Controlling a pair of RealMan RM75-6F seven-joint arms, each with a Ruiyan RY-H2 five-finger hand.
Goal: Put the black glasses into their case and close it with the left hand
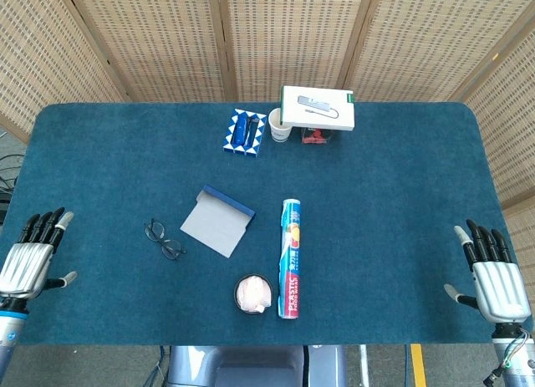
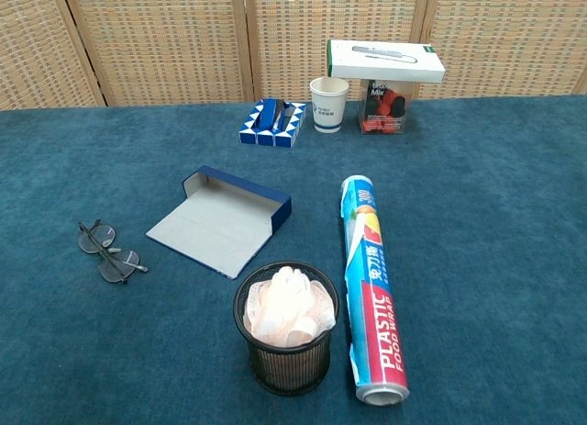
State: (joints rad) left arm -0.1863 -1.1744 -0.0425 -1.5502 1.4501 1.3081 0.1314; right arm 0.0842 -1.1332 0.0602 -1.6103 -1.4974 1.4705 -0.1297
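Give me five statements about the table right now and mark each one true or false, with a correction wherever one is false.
1. The black glasses already lie inside their case. False: they rest on the cloth to the left of the open case, apart from it.
2. The case lies open with its grey flap spread flat. True.
3. The left hand is holding the glasses. False: it is open at the table's left edge, far from them.
4. The plastic wrap roll lies on its side just right of the mesh basket. True.
5. The paper cup stands at the near edge of the table. False: it stands at the far side, between the blue and white puzzle and the white box.
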